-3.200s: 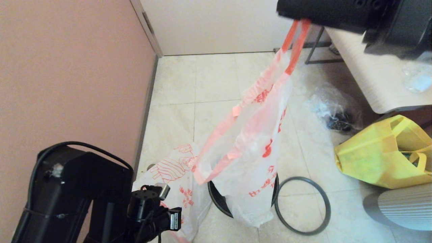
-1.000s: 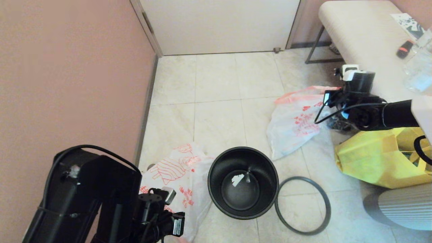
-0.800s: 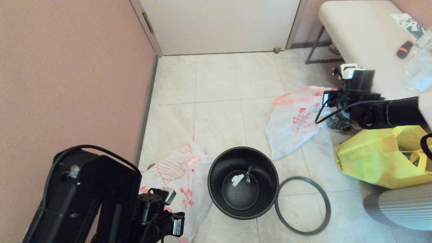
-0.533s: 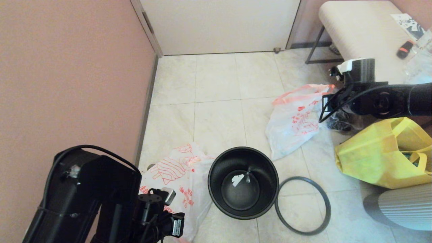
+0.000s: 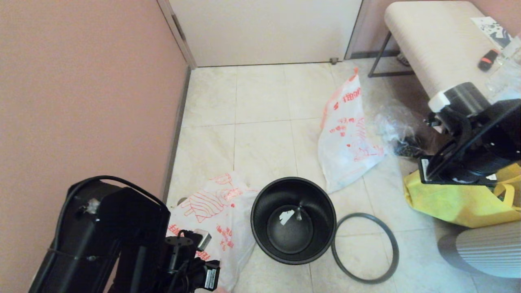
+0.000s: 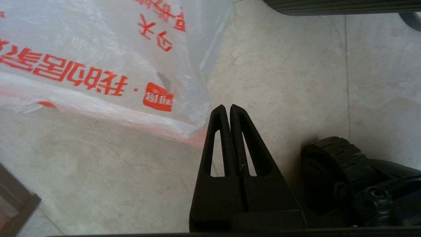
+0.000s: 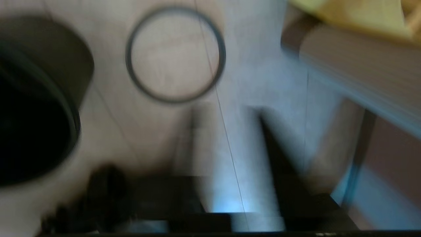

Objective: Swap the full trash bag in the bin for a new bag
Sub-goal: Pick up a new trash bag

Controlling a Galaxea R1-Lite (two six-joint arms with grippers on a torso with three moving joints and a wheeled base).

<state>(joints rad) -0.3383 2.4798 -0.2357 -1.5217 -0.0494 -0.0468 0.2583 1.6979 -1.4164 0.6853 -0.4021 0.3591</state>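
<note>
The bin (image 5: 293, 219) stands on the floor with no bag in it, only a scrap of paper at the bottom. Its grey hoop rim (image 5: 364, 248) lies beside it on the right. The full trash bag (image 5: 350, 134) rests on the tiles behind the bin, with nothing holding it. The new bag (image 5: 211, 215) lies flat to the left of the bin. My left gripper (image 6: 227, 107) is shut and holds nothing, its tips at the edge of the new bag (image 6: 98, 65). My right gripper (image 7: 230, 112) is open and holds nothing, above the floor near the hoop rim (image 7: 176, 54).
A yellow fabric tote (image 5: 460, 199) sits under my right arm (image 5: 472, 134). A clear plastic bag with dark items (image 5: 401, 132) lies next to the full bag. A bench (image 5: 431, 44) stands at the back right. A pink wall (image 5: 81, 89) runs along the left.
The right gripper lifted the full bag out of the bin, set it on the floor, let go and drew back over the yellow tote. The bag's top has sprung upright. The left arm barely moved.
</note>
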